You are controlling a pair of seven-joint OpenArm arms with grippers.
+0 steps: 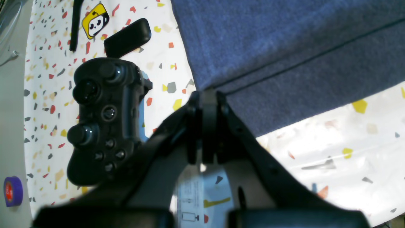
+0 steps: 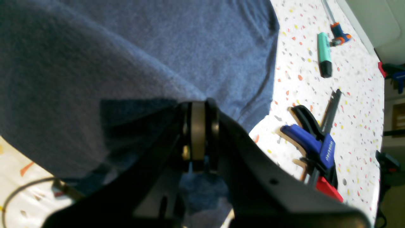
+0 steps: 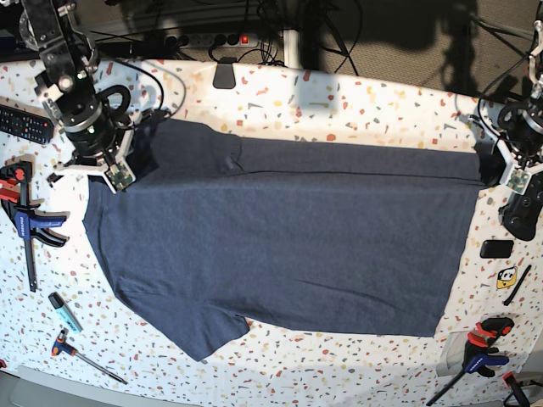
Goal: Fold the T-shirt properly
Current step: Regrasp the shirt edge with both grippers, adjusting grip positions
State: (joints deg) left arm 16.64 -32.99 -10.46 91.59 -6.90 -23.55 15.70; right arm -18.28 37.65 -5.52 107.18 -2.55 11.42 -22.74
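T-shirt (image 3: 288, 246) is partly lifted off the terrazzo table (image 3: 339, 97) between the two grippers, plain side up, far long edge doubled over. Left gripper (image 1: 208, 95) has its jaws closed on the hem-end corner of that fold; right gripper (image 2: 198, 106) is clamped on the shoulder end. Likely reason — pinching both ends keeps the edge taut and straight so the fold carries evenly. Gamepad (image 1: 104, 117) sits just beside the left grip — snag risk.

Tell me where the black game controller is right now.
The black game controller lies on the speckled table at the base view's right edge, just beyond the T-shirt and beside the left end effector.
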